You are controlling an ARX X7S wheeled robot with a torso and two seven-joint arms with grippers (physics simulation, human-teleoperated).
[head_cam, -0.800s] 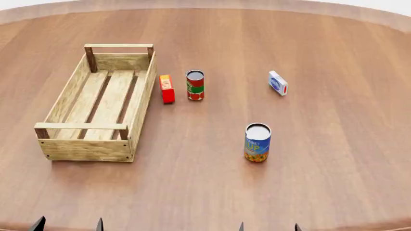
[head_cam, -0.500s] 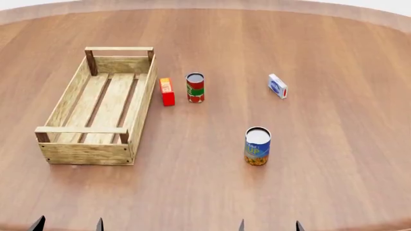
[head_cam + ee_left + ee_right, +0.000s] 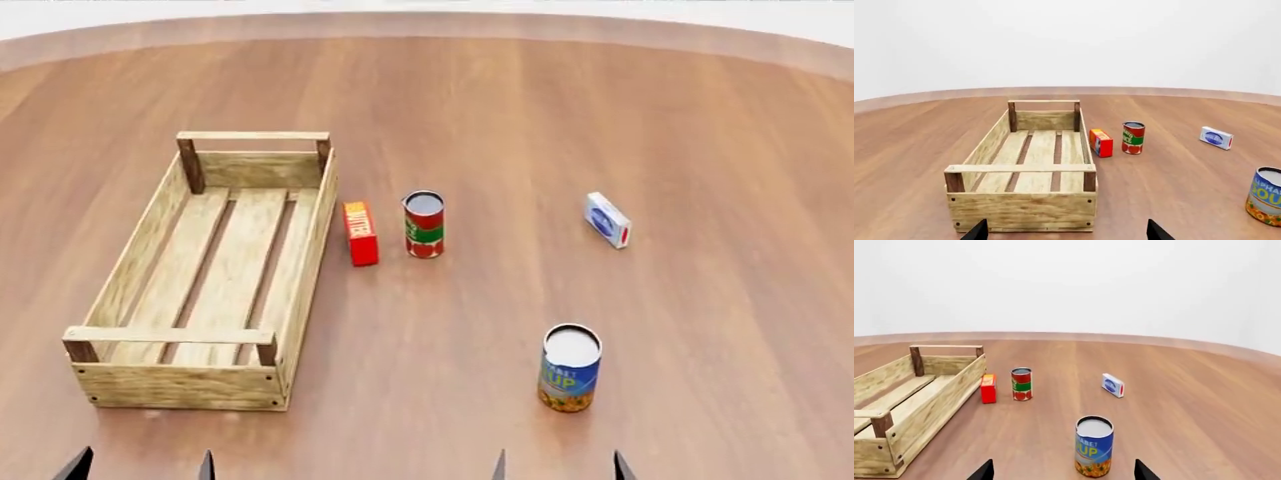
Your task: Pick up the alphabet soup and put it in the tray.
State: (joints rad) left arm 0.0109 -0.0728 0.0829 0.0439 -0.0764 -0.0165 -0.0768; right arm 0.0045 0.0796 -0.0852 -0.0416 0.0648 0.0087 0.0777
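Wooden tray (image 3: 304,290) left | alphabet soup (image 3: 570,368) apart, probably unobstructed

A small cylindrical can of alphabet soup (image 3: 570,368), with a blue label bearing yellow lettering, an orange-yellow band at its base and a pale silver-white top, stands upright on the brown wooden surface. It sits alone toward the near right of the head view, well apart from the crate. The large rectangular tray (image 3: 200,272) is a light-wood slatted crate with darker corner posts and an open-slat bottom; nothing lies inside it. It rests flat at the left of the head view, its long sides running away from the robot. The can (image 3: 1093,445) shows centred and near in the right wrist view, and the crate (image 3: 1027,172) likewise in the left wrist view.
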